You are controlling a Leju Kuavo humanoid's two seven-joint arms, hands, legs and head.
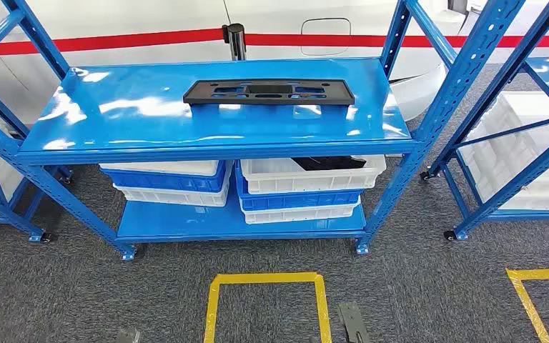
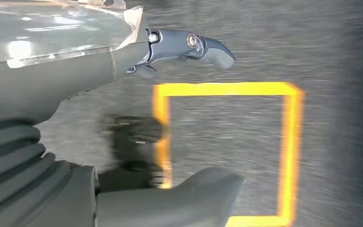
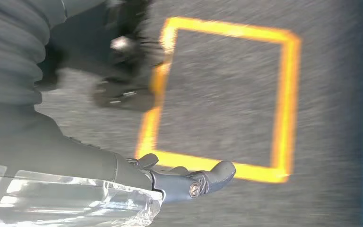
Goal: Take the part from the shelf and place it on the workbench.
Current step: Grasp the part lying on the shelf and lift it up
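Black part (image 1: 269,91) flat on blue shelf (image 1: 114,114) top, toward 12 o'clock, just right of centre. Left hand (image 2: 123,118) and right hand (image 3: 123,156) hanging over grey carpet (image 1: 414,293) near yellow tape square (image 1: 266,304) at 6 o'clock, fingers apart, holding nothing.

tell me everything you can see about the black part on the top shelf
The black part is a long, flat, matte rectangular panel, plastic by its look, with several cutouts along its length. It lies level, lengthwise, toward the back of the glossy blue top shelf, resting on that surface. Nothing else touches it.
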